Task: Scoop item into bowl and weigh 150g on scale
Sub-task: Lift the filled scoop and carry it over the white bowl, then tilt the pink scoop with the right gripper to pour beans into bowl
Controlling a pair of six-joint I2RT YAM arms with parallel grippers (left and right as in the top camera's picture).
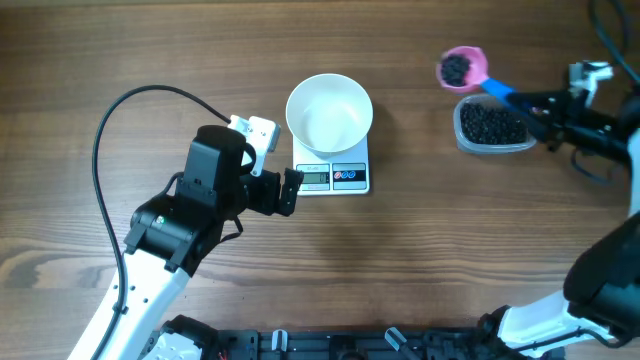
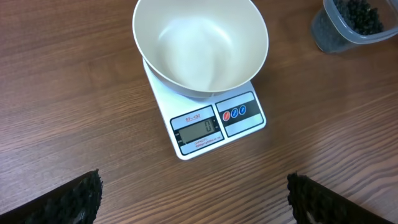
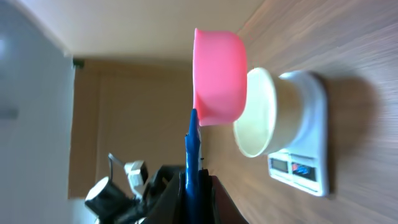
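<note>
Wood table [image 1: 420,260]; only right wrist view shows tan wall [image 3: 124,93]. Beside scale [image 1: 335,176], left gripper [image 1: 291,191] spread; right gripper [image 1: 537,106] pinches scoop [image 1: 463,67].

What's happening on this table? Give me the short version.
The right gripper is shut on the blue handle of a pink scoop loaded with black beads. It holds the scoop in the air beside the clear tub, not yet over the white bowl. The bowl sits empty on the scale, whose display reads zero. The left gripper hangs open to the left of the scale, holding nothing.
</note>
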